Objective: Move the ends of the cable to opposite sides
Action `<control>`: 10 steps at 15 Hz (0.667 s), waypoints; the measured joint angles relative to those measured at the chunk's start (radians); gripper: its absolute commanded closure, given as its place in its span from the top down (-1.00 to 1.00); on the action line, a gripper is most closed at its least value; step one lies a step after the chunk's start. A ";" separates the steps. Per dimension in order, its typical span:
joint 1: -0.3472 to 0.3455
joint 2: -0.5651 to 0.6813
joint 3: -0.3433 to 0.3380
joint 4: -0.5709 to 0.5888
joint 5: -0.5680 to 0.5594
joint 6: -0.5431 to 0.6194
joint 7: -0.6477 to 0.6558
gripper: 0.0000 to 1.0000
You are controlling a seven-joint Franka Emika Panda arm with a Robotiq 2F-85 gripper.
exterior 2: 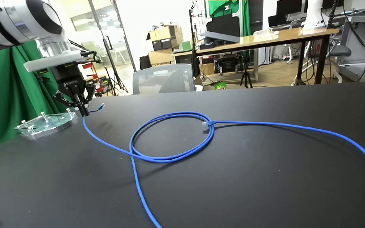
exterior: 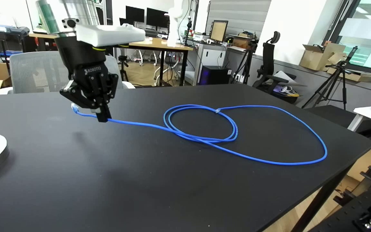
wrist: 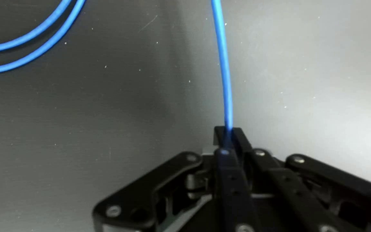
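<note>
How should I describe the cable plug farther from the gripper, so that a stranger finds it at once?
On the black table, find the round coil of blue cable. Go to its edge on the side away from the gripper. The plug there is a small pale tip amid plain blue cord, whereas the other plug sticks out past the gripper.

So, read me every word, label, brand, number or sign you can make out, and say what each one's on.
"ROBOTIQ", on the gripper, in an exterior view.
Small marks on the cardboard box in the background: too blurred to read.
Blue cable: no lettering I can make out.
</note>
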 measured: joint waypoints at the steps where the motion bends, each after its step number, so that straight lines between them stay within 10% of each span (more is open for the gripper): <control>1: 0.001 0.004 0.001 0.000 -0.004 -0.004 -0.011 -0.50; 10: 0.001 0.017 0.007 0.000 -0.037 -0.035 -0.064 0.73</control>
